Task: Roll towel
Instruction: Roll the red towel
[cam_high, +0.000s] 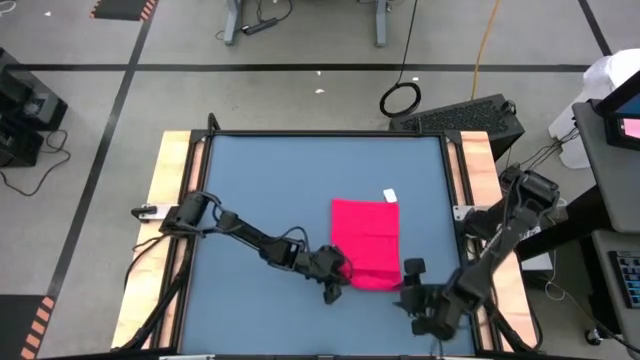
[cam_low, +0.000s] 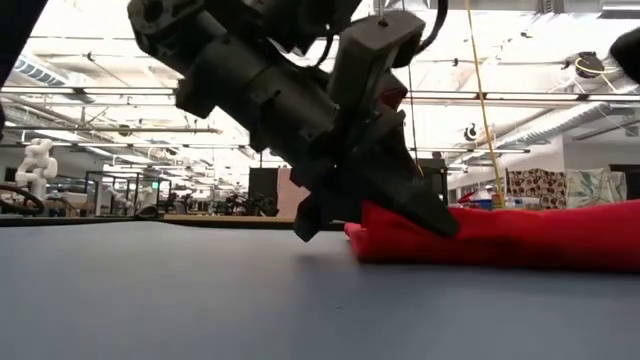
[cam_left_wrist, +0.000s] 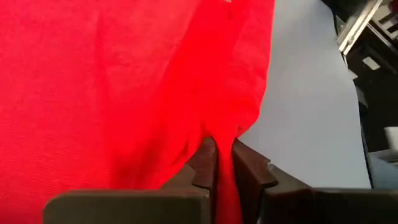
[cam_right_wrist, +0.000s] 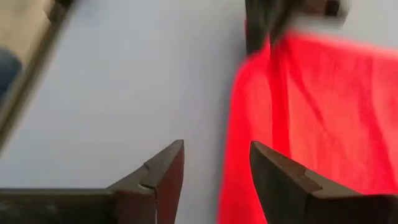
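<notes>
My left end effector (cam_left_wrist: 224, 177) pinches the towel's (cam_high: 366, 240) near-left corner (fabric clamped) — my right end effector (cam_right_wrist: 216, 167) gapes empty beside its near-right edge on the table (cam_high: 260, 190).

Left end effector (cam_left_wrist: 217, 165) pinches a fold of the red towel (cam_left_wrist: 112, 87) between closed fingers (cam_left_wrist: 249, 171); blue counter (cam_left_wrist: 305, 99) at three o'clock, apparently bare.

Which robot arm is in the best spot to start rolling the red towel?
The left. Its gripper is already pinched shut on the near edge of the bright pinkish-red cloth towel. The right gripper is open beside that edge, holding nothing.
</notes>
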